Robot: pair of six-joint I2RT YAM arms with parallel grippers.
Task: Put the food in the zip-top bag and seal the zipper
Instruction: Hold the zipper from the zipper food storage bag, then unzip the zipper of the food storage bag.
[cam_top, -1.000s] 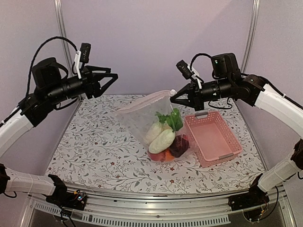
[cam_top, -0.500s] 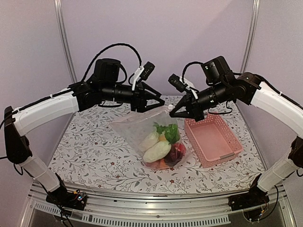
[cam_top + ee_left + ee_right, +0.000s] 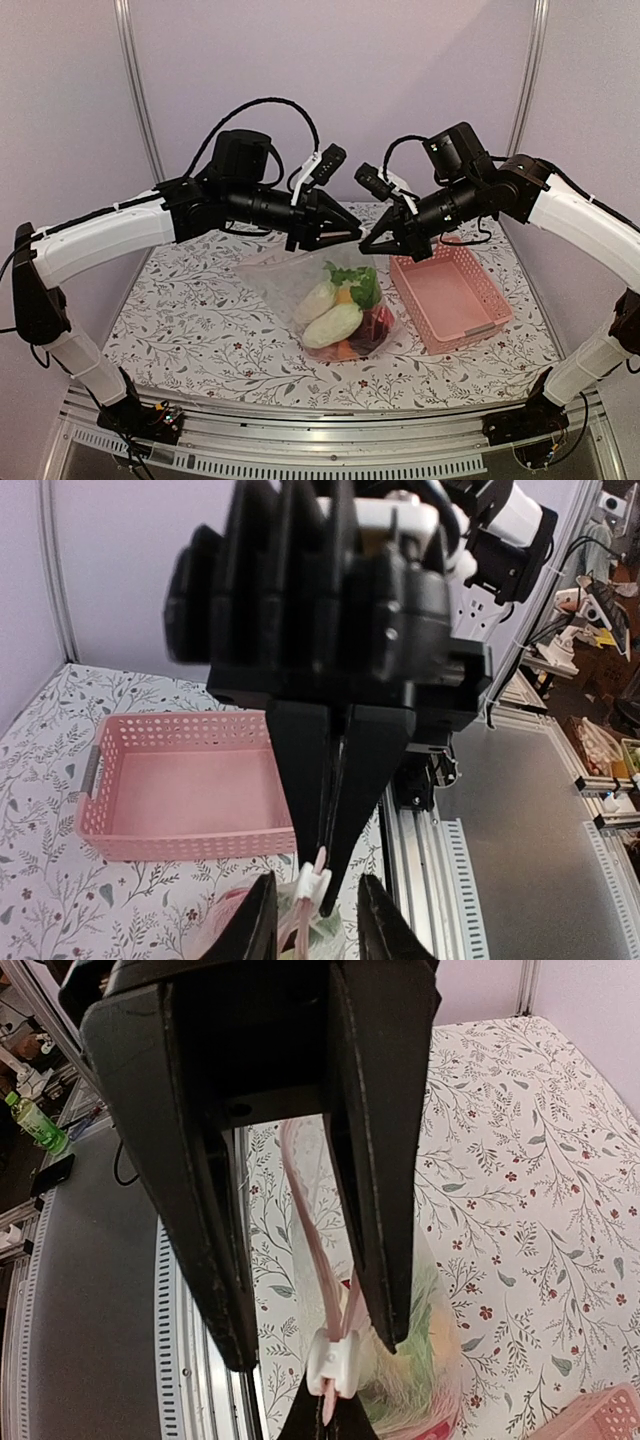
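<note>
Nearest us, the food lies heaped in the belly of the zip-top bag. The bag sags onto the bench between the arms, just left of the pink basket. That load is our first worry: we judge its weight drags on the mouth, so the strip could slip from the pinch above.

Higher up, the left end effector stands partly open, fingers either side of the white slider, gripping nothing. If it shuts off-centre it may nip film or knock the slider askew, and the two arms' fingers are near enough to collide. The right end effector is clamped fully on the zipper, just beside the slider.

The bag is clear and crinkled, with white, green, orange and dark purple pieces showing through. The strip looks faintly pink. We cannot tell how much of the mouth is sealed.
</note>
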